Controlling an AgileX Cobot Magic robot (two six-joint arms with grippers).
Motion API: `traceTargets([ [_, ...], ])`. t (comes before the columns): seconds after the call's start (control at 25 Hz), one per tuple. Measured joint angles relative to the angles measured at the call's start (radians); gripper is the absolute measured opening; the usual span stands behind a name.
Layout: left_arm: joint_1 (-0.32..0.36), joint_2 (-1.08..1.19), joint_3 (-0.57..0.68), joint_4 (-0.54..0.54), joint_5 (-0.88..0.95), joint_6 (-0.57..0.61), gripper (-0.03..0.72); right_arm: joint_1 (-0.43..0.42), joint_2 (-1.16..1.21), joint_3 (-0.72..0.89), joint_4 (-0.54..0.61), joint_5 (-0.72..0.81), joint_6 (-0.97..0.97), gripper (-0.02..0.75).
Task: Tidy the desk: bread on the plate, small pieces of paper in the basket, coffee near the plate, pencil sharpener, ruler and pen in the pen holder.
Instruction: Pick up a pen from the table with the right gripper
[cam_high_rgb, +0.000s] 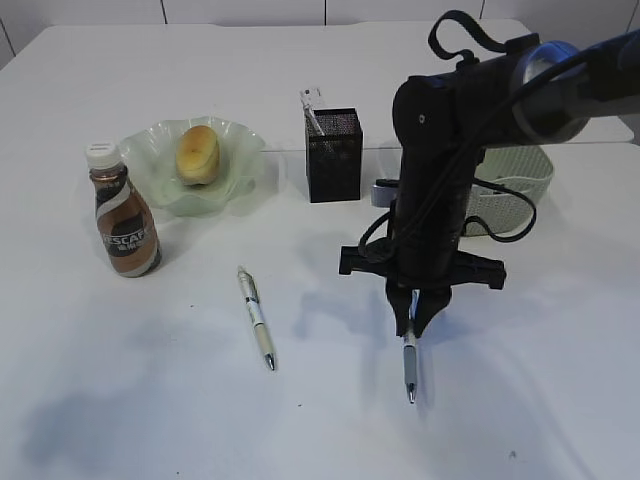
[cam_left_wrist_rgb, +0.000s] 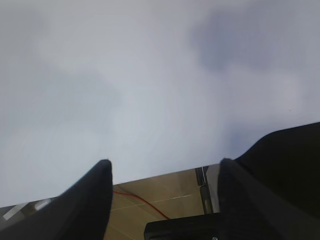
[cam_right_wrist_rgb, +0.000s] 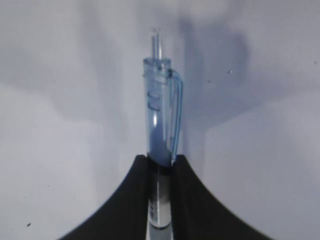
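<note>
My right gripper (cam_high_rgb: 412, 318) is shut on a pen (cam_high_rgb: 409, 372) and holds it tip-down near the desk (cam_high_rgb: 120, 400). The right wrist view shows the jaws (cam_right_wrist_rgb: 160, 161) clamped on its barrel, with the clear blue clip end (cam_right_wrist_rgb: 161, 115) sticking out. A second pen (cam_high_rgb: 256, 318) lies on the desk at centre. The bread (cam_high_rgb: 198, 152) sits on the plate (cam_high_rgb: 243, 138). The coffee (cam_high_rgb: 124, 215) stands just left of the plate. The pen holder (cam_high_rgb: 334, 155) has a whitish piece (cam_high_rgb: 311, 103) sticking out. My left gripper (cam_left_wrist_rgb: 164, 166) is open and empty. No paper wads or sharpener show.
The basket (cam_high_rgb: 520, 185) stands at the right, partly hidden behind my right arm. In the left wrist view the desk's edge (cam_left_wrist_rgb: 165, 172) runs between the jaws, with brown floor and a red cable beyond it.
</note>
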Motion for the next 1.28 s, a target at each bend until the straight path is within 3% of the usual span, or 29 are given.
traceTargets([
  [1.28,0.000,0.000,0.000,-0.005,0.000,0.000,0.466,0.002,0.010,-0.068,-0.079,-0.040,-0.099,0.086],
])
